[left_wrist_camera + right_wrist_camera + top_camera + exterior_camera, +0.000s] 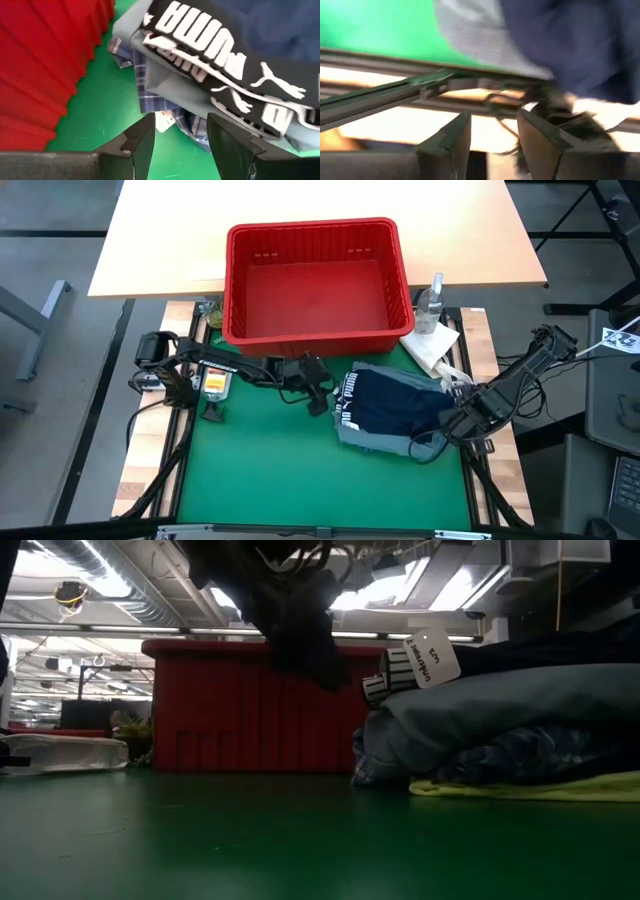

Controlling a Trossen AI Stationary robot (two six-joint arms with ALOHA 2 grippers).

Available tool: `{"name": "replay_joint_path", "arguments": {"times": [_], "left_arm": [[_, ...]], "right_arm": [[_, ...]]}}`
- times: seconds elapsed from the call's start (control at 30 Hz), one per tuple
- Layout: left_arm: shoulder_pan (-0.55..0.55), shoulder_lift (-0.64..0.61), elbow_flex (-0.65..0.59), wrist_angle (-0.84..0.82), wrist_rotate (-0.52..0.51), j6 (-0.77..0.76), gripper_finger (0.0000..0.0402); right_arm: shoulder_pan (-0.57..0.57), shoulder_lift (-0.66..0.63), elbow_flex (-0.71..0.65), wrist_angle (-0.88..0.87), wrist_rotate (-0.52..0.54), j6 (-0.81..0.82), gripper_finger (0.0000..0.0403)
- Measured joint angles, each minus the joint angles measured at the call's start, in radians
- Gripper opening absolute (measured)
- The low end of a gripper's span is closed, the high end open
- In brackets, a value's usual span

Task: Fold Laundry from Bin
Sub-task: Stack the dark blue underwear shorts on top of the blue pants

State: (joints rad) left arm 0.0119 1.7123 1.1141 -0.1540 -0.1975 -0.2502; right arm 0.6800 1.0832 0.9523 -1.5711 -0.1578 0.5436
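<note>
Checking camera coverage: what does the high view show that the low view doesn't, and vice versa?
High view only: the red bin's empty inside, the white paper towel, a clear bottle, and both grippers: the left gripper at the pile's left edge and the right gripper at its right, both open. Low view only: the yellow garment at the bottom of the stack and a white tag. Both: bin, green mat, stacked laundry.
</note>
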Motion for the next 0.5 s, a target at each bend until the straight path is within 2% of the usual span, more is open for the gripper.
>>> {"name": "replay_joint_path", "arguments": {"times": [0.17,0.3,0.4,0.5], "left_arm": [[-0.008,-0.06,0.0,0.018,0.001,0.062,0.017],[-0.018,-0.106,0.0,0.022,0.001,0.07,0.017],[-0.036,-0.114,0.002,0.085,0.002,0.049,0.017],[-0.061,-0.114,0.001,0.162,0.049,0.047,0.017]], "right_arm": [[0.0,0.0,0.056,-0.001,-0.132,0.071,0.0159],[0.0,0.001,0.15,0.0,-0.128,0.128,0.0159],[0.0,0.001,0.24,0.001,-0.056,0.178,0.0159],[0.0,0.0,0.318,0.028,0.123,0.234,0.0159]]}}
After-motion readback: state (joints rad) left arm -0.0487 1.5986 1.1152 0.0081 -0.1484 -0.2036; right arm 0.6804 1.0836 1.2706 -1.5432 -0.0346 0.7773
